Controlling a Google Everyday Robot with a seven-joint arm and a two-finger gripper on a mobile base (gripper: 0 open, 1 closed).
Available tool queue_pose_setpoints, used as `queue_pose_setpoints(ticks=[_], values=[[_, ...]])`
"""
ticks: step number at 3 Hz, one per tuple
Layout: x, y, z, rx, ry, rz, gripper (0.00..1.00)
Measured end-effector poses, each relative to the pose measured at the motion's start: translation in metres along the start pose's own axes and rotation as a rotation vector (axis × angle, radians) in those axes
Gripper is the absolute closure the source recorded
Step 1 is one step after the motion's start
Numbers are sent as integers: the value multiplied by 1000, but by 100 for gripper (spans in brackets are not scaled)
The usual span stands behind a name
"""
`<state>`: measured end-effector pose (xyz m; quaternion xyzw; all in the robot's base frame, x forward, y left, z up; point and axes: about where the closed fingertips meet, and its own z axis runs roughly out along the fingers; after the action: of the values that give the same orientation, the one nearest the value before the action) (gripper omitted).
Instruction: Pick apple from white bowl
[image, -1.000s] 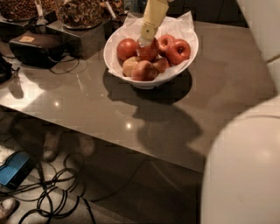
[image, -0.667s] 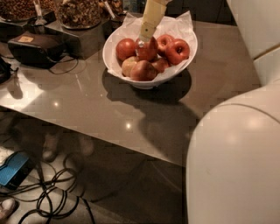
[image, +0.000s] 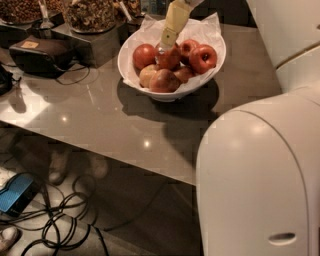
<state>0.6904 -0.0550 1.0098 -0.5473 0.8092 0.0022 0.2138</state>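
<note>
Where the white bowl (image: 131, 75) sits, the gripper (image: 166, 44) (cream-coloured) is at the apple (image: 171, 59).

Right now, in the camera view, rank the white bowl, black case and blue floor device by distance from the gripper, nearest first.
1. The white bowl, directly below the gripper, at the back.
2. The black case, off to the left.
3. The blue device, down on the floor, lower left.
</note>
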Motion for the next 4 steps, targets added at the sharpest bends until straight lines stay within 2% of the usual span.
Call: queue_pose_setpoints(ticks=[1, 2, 3, 4], values=[[4, -4, 12, -14, 13, 22, 12], [8, -2, 25, -41, 26, 36, 30], [9, -1, 33, -58, 35, 43, 27], [11, 1, 40, -73, 43, 45, 29]])
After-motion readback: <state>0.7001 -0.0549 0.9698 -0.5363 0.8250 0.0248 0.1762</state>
